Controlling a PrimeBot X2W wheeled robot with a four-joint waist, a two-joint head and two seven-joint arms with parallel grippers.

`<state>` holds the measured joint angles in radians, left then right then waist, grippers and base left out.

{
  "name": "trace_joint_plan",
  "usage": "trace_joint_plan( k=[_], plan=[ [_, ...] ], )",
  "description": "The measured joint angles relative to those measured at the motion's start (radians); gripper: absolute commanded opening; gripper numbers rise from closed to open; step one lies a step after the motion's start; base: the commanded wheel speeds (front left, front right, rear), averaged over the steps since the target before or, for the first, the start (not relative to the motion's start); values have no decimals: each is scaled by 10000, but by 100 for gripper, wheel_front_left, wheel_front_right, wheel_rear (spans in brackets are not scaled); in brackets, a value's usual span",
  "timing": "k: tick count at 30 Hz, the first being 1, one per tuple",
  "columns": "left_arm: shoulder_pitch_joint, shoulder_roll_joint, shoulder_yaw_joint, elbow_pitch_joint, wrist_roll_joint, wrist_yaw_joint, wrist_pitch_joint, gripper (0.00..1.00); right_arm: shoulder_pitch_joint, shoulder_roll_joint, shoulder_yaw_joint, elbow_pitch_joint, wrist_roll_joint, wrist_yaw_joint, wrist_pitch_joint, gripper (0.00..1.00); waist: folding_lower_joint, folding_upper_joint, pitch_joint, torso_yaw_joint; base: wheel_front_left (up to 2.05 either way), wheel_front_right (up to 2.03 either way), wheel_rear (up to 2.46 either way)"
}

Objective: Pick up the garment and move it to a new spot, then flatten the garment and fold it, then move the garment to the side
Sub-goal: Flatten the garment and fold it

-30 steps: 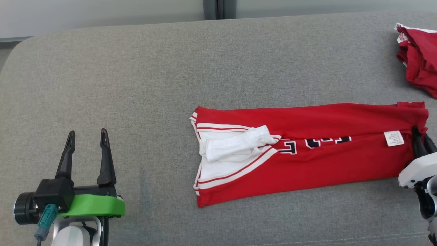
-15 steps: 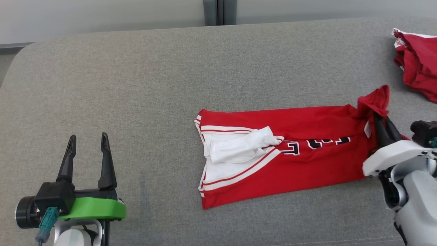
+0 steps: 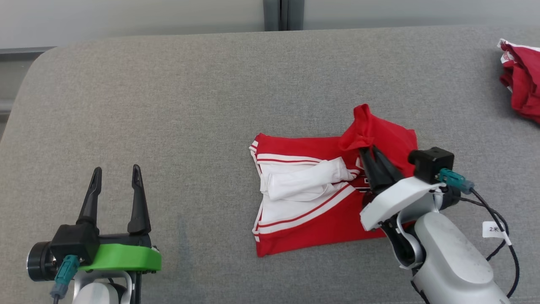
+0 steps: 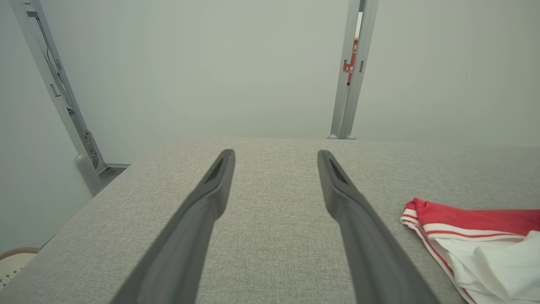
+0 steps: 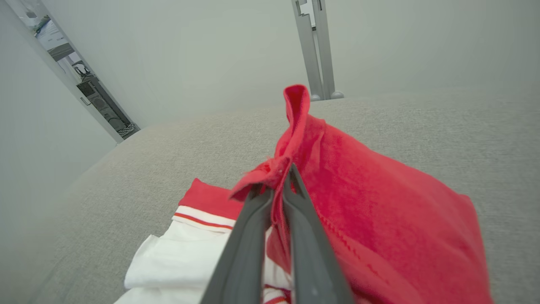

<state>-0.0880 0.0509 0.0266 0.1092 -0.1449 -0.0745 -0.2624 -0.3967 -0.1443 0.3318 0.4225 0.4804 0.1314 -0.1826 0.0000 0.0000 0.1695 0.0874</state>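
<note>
The garment (image 3: 312, 223) is a red jersey with white striped trim and white sleeves, lying on the grey cushioned surface (image 3: 202, 105) right of centre. My right gripper (image 3: 368, 150) is shut on the garment's red hem, holding that end lifted and folded over toward the collar end. The right wrist view shows the pinched garment (image 5: 358, 202) draped off the right gripper (image 5: 276, 181). My left gripper (image 3: 117, 172) stands open at the lower left, well clear of the cloth. Beyond the left gripper (image 4: 276, 154), the garment (image 4: 472, 236) lies at the lower right of the left wrist view.
A second red cloth (image 3: 521, 80) is bunched at the far right edge of the surface. A pale wall with a grey post (image 3: 282, 14) runs behind the back edge. The surface's rounded corner (image 3: 38, 63) is at the upper left.
My right gripper has carried the garment's right end up and leftward over the rest, roughly halving its spread. The head camera has shifted slightly. My left gripper stays put.
</note>
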Motion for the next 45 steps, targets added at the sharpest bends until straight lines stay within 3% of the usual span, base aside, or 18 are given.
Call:
trace_joint_plan(
  k=[9, 16, 17, 19, 20, 26, 33, 45],
  plan=[
    [-63, -2, -174, 21, -54, 40, 0, 100, -616, 731, 1475, 247, 42, -2, 81, 0, 0, 0, 210, 306, 0, 0, 0],
    [-267, -2, -378, 127, -213, 77, 0, 100, -1008, 926, 2397, 961, 330, -2, -86, 0, 0, 0, 362, 600, 0, 0, 0],
    [-267, -2, -397, 134, -228, 90, 0, 100, -1050, 928, 2431, 1076, 364, -2, -121, 9, 0, 0, 374, 628, 0, 0, 0],
    [-269, -2, -437, 148, -249, 128, 0, 100, -1149, 926, 2529, 1304, 441, -2, -249, 92, 0, 0, 400, 677, 0, 0, 0],
    [-270, -2, -439, 159, -265, 130, 0, 100, -1214, 930, 2587, 1379, 500, -2, -322, 100, 0, 0, 400, 690, 0, 0, 0],
    [-262, -2, -349, 192, -263, 176, 0, 100, -1566, 915, 2253, 1490, 393, -2, -675, 100, 0, 0, 300, 553, 0, 0, 0],
    [-251, -4, -249, 198, -199, 163, 0, 100, -1559, 86, 938, 928, -63, -2, -788, 100, 0, 0, 120, 239, 0, 0, 0],
    [-99, -6, -71, 207, 15, 77, 0, 100, 278, -602, -1310, -1016, -863, -2, -800, 100, 0, 0, -283, -264, 0, 0, 0]
  ],
)
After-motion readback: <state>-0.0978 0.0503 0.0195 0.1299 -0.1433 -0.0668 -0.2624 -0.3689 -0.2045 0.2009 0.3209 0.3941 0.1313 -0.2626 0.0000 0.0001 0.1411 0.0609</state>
